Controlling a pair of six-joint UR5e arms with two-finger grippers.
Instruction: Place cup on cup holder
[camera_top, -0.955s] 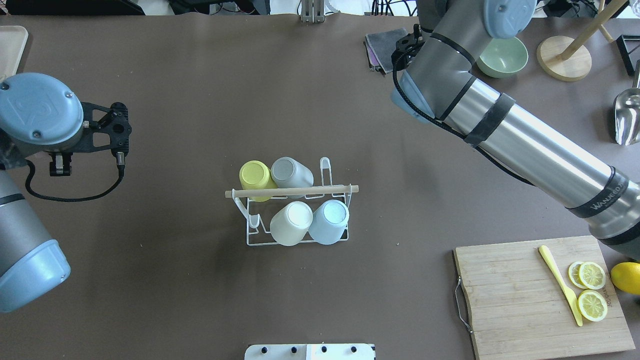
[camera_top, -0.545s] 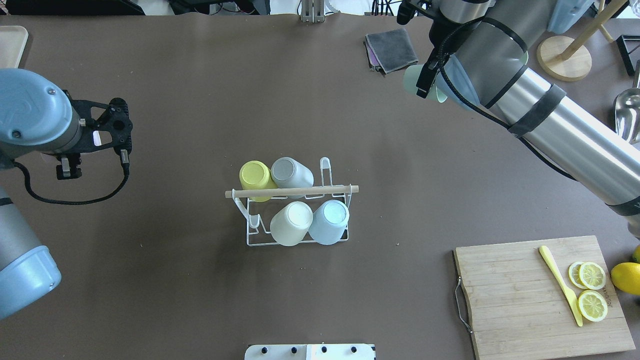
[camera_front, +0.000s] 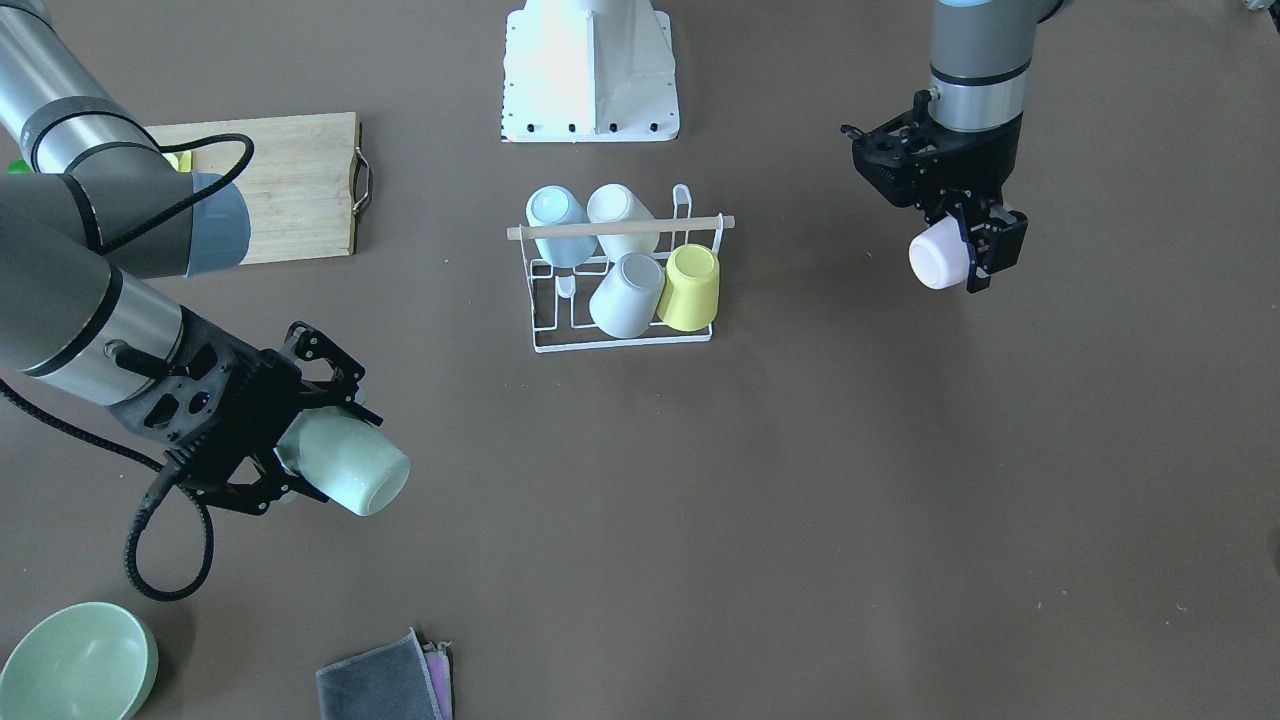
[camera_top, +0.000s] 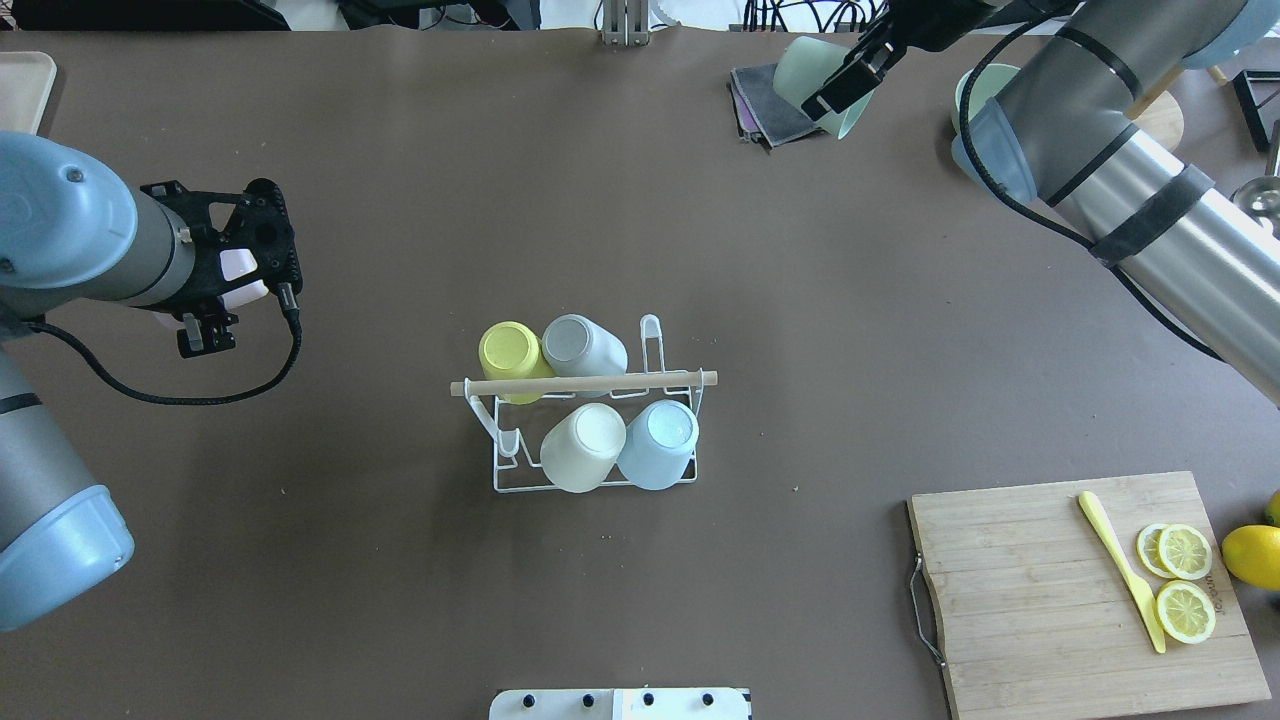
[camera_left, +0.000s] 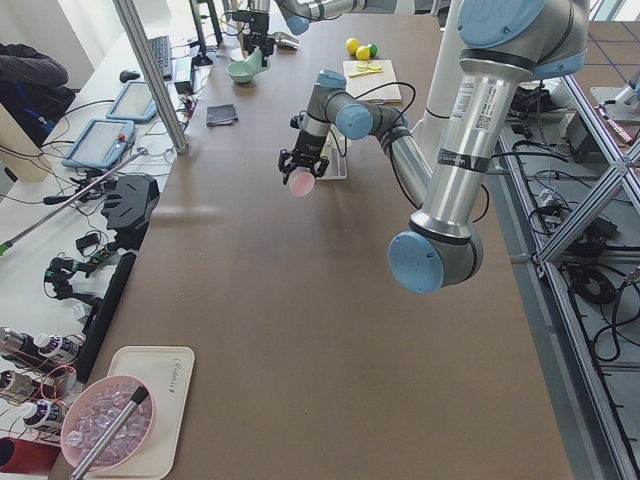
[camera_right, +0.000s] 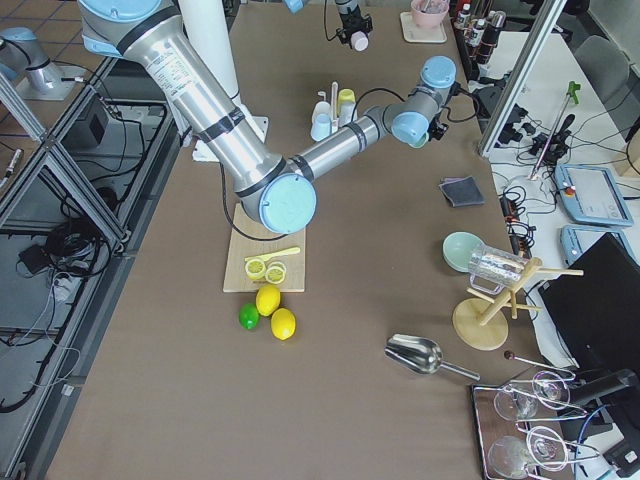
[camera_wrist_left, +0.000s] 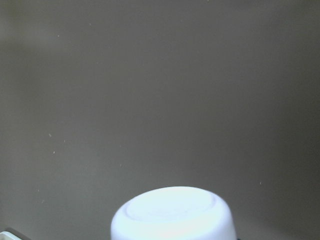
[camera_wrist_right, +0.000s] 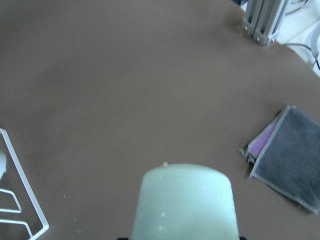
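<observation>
The white wire cup holder (camera_top: 583, 383) with a wooden rod stands mid-table; it also shows in the front view (camera_front: 620, 228). It carries a yellow, a grey, a cream and a light blue cup. My left gripper (camera_top: 225, 290) is shut on a pale pink cup (camera_front: 937, 265), held above the table to the rack's left; the cup also shows in the left wrist view (camera_wrist_left: 172, 212). My right gripper (camera_front: 300, 450) is shut on a pale green cup (camera_top: 815, 75) at the far right, also seen in the right wrist view (camera_wrist_right: 184, 202).
A folded grey cloth (camera_top: 765, 100) lies under the green cup. A green bowl (camera_front: 75, 665) and a wooden stand (camera_top: 1125, 115) sit at the far right. A cutting board (camera_top: 1040, 590) with lemon slices and a yellow knife lies near right.
My right arm has swung the green cup up and toward the far edge, over the grey cloth. My left gripper has turned and shifted slightly right with the pink cup.
</observation>
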